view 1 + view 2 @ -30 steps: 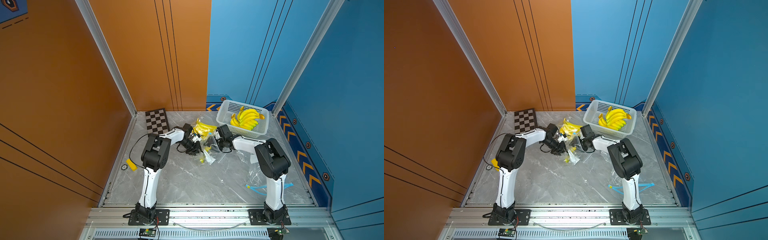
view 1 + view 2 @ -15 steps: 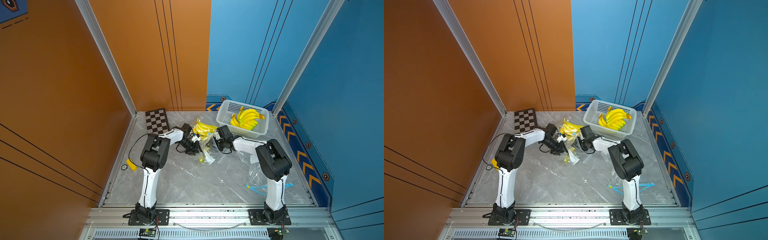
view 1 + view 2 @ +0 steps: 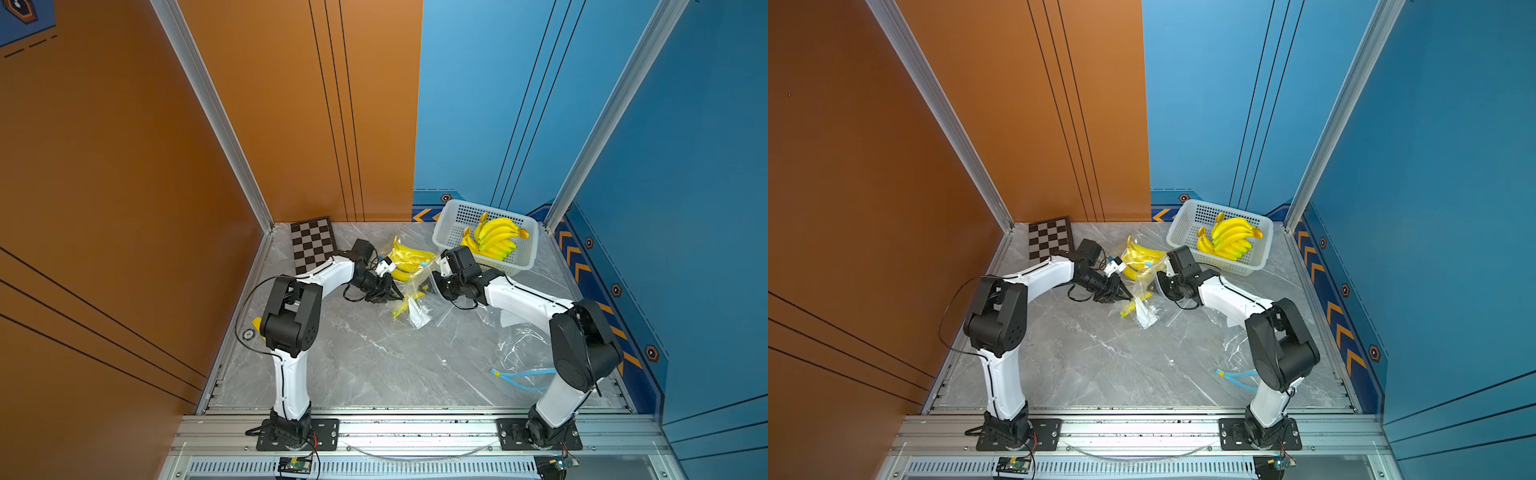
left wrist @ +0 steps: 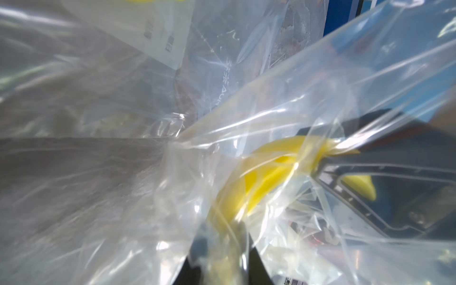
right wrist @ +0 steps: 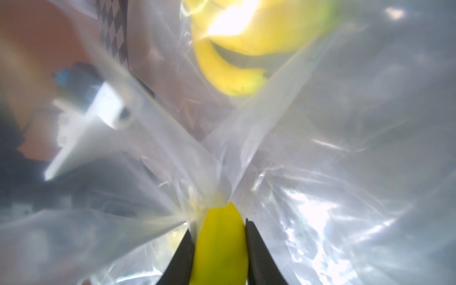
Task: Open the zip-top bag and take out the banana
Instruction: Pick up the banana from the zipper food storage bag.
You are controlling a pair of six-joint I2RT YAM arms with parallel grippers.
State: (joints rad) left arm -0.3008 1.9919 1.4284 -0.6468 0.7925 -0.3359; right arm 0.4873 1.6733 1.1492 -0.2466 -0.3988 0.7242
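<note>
Right wrist view showed the right gripper (image 5: pixel 218 225) with its two black fingers (image 5: pixel 177 259) clamped on the end of a yellow banana (image 5: pixel 220 249). Clear film of the zip-top bag (image 5: pixel 320 197) crowded round the fruit on every side. Whether film lay between the pads and the peel could not be told.

Left wrist view showed the left gripper (image 4: pixel 222 249) closed on the banana's near end through the bag's film. The banana curved inside the bag beyond the fingers, its far end at the other gripper's dark body.

In both top views the bag hung stretched between the two grippers. It was near the white basket (image 3: pixel 519 264), off the basket's side that faced the robot bases and the checkerboard (image 3: pixel 311 245). The bag's lower corner touched the grey table (image 3: pixel 374 365).

The basket held a bunch of bananas (image 3: pixel 494 241). A second bunch (image 3: pixel 405 257), wrapped in plastic, lay just beside the basket, between it and the checkerboard. A crumpled empty bag (image 3: pixel 519 345) lay well apart from the basket, on the side toward the robot bases, by the right arm's elbow.
</note>
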